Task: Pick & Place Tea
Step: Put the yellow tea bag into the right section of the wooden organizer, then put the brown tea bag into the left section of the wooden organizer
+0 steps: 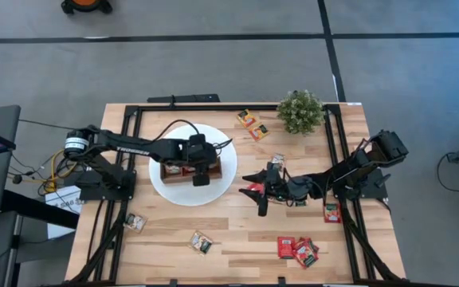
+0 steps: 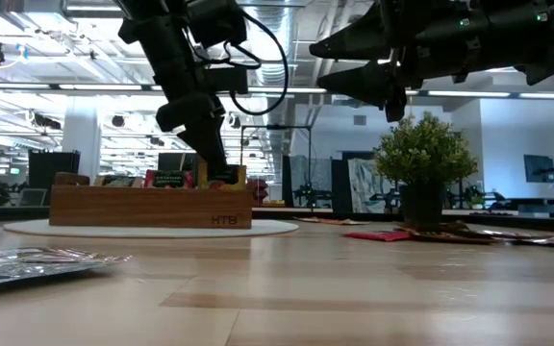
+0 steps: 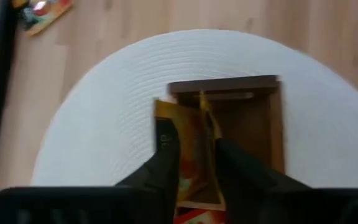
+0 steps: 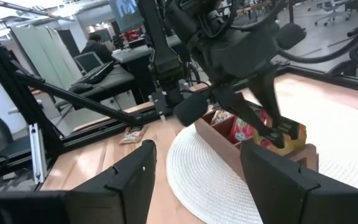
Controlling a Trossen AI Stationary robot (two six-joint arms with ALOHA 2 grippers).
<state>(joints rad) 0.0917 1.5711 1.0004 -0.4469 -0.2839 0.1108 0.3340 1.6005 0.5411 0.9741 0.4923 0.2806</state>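
The brown wooden tray (image 1: 174,170) stands on the white disc (image 1: 166,190). My left gripper (image 3: 197,158) reaches slanting down into the tray's end compartment, its fingers parted on either side of orange-yellow tea sachets (image 3: 188,134) that stand on edge there. Red sachets (image 4: 241,127) fill the neighbouring compartment. My right gripper (image 1: 257,193) hovers open and level above the table to the disc's right, with nothing between its fingers. Loose sachets lie on the table: orange ones (image 1: 253,125) at the far side, red ones (image 1: 296,249) near the front. My left gripper comes from above, slanting down, with one finger (image 3: 166,158) on each flat side of the orange-yellow sachet's upper edge (image 3: 194,121). The sachet stands inside the tray compartment. Whether the fingers touch it, I cannot tell.
A small potted plant (image 1: 300,112) stands at the far right. More sachets (image 1: 332,211) lie near the front left (image 1: 135,223), front centre (image 1: 202,241) and under the right arm. A black frame runs along the table's edges (image 1: 337,151).
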